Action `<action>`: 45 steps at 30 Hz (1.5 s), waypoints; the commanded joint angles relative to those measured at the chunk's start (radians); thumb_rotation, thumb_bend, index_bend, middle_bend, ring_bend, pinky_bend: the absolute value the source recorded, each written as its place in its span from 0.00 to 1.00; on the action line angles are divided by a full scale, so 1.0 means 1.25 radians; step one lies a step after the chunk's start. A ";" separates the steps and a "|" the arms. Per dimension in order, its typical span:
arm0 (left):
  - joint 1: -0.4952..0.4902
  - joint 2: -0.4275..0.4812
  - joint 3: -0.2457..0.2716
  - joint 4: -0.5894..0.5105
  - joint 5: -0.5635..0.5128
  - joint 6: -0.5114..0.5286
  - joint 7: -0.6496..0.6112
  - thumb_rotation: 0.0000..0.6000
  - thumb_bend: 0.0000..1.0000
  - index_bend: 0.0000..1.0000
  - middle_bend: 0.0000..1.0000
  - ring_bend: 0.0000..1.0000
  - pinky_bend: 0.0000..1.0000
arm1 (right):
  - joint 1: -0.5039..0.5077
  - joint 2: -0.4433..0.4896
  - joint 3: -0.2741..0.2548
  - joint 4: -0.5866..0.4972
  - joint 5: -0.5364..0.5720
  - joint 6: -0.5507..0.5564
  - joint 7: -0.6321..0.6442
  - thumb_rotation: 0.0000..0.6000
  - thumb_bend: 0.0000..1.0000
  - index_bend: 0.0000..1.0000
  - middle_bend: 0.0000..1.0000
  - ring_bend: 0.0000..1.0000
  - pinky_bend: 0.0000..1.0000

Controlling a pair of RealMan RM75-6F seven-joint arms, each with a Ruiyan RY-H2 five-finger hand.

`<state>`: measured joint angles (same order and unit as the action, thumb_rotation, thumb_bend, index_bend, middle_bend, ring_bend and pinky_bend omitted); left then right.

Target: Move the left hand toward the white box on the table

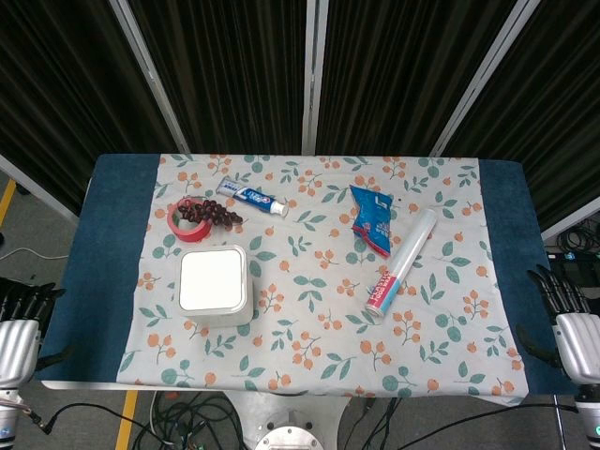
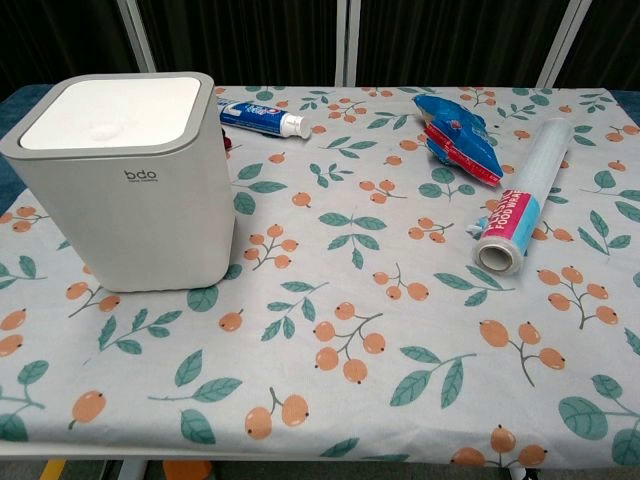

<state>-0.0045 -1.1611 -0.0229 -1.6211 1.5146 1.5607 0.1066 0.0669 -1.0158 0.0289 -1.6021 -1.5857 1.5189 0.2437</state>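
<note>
The white box [image 1: 215,284] stands upright on the floral tablecloth, left of centre; in the chest view the white box [image 2: 120,180] fills the upper left, with a lid on top. My left hand [image 1: 21,323] hangs off the table's left edge, well left of the box, fingers apart and holding nothing. My right hand [image 1: 569,314] is off the right edge, fingers also spread and empty. Neither hand shows in the chest view.
Behind the box lie a red tape roll [image 1: 187,221] with dark grapes [image 1: 213,212] and a toothpaste tube [image 1: 251,198]. A blue snack bag [image 1: 372,218] and a roll of cling film [image 1: 401,261] lie to the right. Cables run on the floor below the table's near edge.
</note>
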 commanded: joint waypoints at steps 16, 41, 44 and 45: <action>-0.097 0.049 -0.009 -0.019 0.169 -0.019 -0.101 1.00 0.09 0.19 0.13 0.11 0.00 | 0.027 0.007 -0.015 -0.008 0.007 -0.076 -0.018 1.00 0.30 0.00 0.00 0.00 0.00; -0.390 0.058 0.028 -0.050 0.235 -0.380 -0.189 1.00 0.09 0.21 0.19 0.11 0.00 | 0.039 0.004 -0.011 -0.012 0.029 -0.101 -0.025 1.00 0.29 0.00 0.00 0.00 0.00; -0.369 0.059 0.018 -0.054 0.229 -0.320 -0.165 1.00 0.09 0.22 0.19 0.11 0.00 | 0.037 0.005 -0.010 -0.012 0.028 -0.096 -0.025 1.00 0.30 0.00 0.00 0.00 0.00; -0.357 0.058 0.013 -0.053 0.229 -0.289 -0.159 1.00 0.09 0.22 0.18 0.11 0.00 | 0.036 0.006 -0.010 -0.012 0.027 -0.093 -0.025 1.00 0.30 0.00 0.00 0.00 0.00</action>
<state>-0.4758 -1.0891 0.0029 -1.6827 1.8063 1.1204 -0.1177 0.1131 -1.0092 0.0162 -1.6174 -1.5511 1.4015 0.2120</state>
